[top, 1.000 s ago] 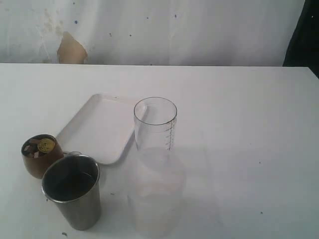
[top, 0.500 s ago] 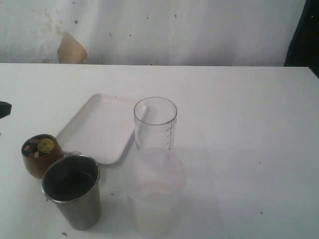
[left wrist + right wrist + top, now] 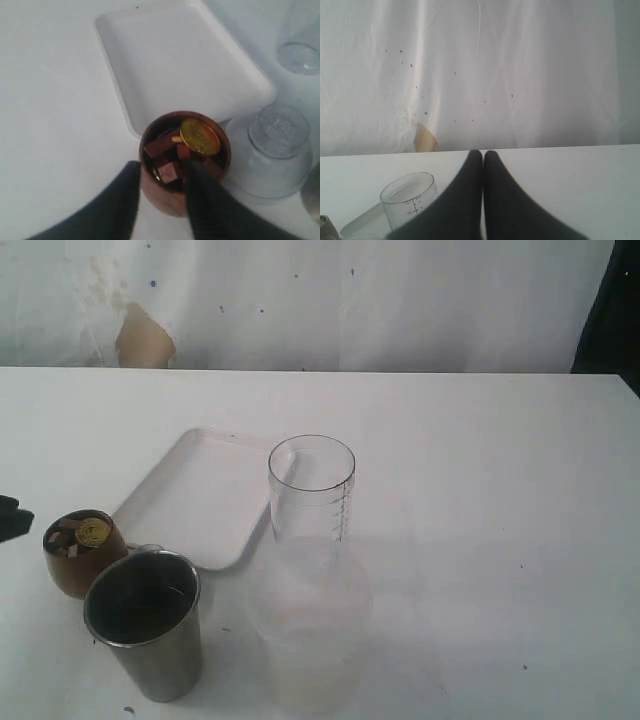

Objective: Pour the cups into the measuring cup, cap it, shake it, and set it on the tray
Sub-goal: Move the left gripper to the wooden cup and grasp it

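In the exterior view the left hand [image 3: 10, 517] is a dark sliver cut by the picture's edge. Near it the steel tumbler [image 3: 145, 635] hides part of the wooden cup [image 3: 80, 550] and holds something too dark to tell, and farther off the frosted tub [image 3: 310, 630] veils the foot of the measuring cup [image 3: 311, 490]. From the left wrist, that hand's fingers [image 3: 202, 210] cover the wooden cup's near wall, so contact cannot be told, while the tumbler and measuring cup beyond run out of the picture. From the right wrist, the right hand [image 3: 483, 156] blocks the worktop [image 3: 560, 190] ahead, and the measuring cup's base and the tray [image 3: 362, 222] are cut off.
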`<state>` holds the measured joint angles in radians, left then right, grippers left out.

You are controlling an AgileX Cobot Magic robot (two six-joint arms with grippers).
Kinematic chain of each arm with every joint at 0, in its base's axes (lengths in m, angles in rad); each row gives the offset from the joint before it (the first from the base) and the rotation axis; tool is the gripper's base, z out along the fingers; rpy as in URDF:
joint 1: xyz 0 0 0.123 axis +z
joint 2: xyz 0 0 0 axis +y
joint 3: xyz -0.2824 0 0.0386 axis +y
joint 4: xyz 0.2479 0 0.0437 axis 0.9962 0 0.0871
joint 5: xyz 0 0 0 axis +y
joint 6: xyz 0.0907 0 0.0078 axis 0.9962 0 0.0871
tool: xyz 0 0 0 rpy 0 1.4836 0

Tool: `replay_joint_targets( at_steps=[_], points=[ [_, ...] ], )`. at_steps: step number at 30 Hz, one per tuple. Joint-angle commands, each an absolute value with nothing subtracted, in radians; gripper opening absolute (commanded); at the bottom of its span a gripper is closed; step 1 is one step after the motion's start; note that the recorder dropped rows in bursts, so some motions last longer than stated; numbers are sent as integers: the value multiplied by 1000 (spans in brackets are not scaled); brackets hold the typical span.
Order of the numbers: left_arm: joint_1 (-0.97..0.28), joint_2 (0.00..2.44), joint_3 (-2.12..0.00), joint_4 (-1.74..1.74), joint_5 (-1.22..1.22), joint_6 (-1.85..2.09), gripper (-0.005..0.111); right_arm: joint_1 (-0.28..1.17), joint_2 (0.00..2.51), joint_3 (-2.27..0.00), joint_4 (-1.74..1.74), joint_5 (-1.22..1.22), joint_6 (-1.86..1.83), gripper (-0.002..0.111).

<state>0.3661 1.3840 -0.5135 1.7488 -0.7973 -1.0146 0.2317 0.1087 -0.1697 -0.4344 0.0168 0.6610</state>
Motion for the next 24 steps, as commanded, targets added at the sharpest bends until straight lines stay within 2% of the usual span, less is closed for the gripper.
replay_joint_targets(
  at_steps=[1,3,4,24],
  points=[
    [346,1389,-497,1744,-726,-1012,80,226,102,-167,-444,7,665,0],
    [346,1398,-497,1741,-716,-1012,101,226,102,-167,-444,7,665,0],
    [346,1406,-496,1716,-720,-1014,105,226,102,-167,-444,7,665,0],
    [346,1592,-455,1497,-840,-854,105,226,102,-167,-444,7,665,0]
  ],
)
